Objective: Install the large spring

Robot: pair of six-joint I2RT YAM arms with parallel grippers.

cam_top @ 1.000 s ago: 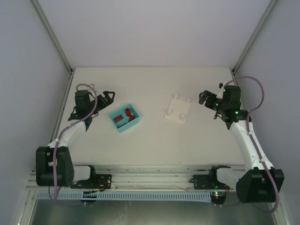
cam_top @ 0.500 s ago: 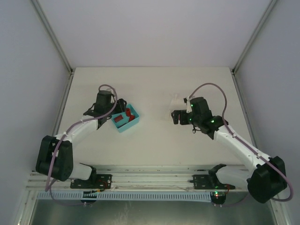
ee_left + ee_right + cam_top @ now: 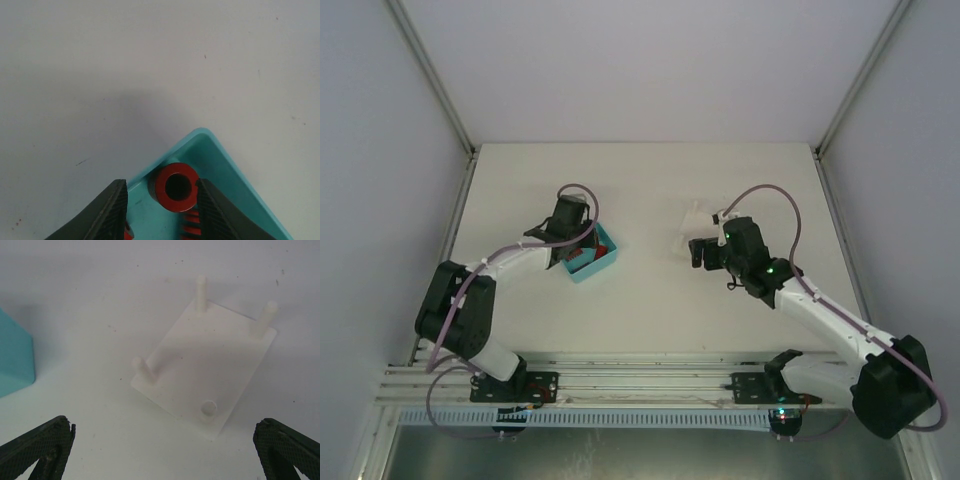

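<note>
The large spring [image 3: 175, 186], a thick red coil seen end-on, stands in the far corner of the teal bin [image 3: 222, 157]. My left gripper [image 3: 160, 186] is just above the bin with its jaws on either side of the spring. The right finger [image 3: 212, 210] is just above the coil and the left finger [image 3: 107, 215] stands a little apart from it. From above, the left gripper [image 3: 570, 250] covers the bin's [image 3: 608, 262] left side. The white base plate [image 3: 210, 360] with four upright pegs lies just ahead of my right gripper [image 3: 162, 432], whose jaws are spread wide with nothing between them.
A thinner red spring [image 3: 192, 226] lies in the bin below the large one. In the top view my right gripper [image 3: 698, 250] hovers over the near edge of the plate [image 3: 695, 214]. Side rails and walls border the white table [image 3: 650, 300].
My left arm has swung right from the table's left side to just above the bin, and its jaws have narrowed above the large spring. My right arm has moved left over the base plate.
</note>
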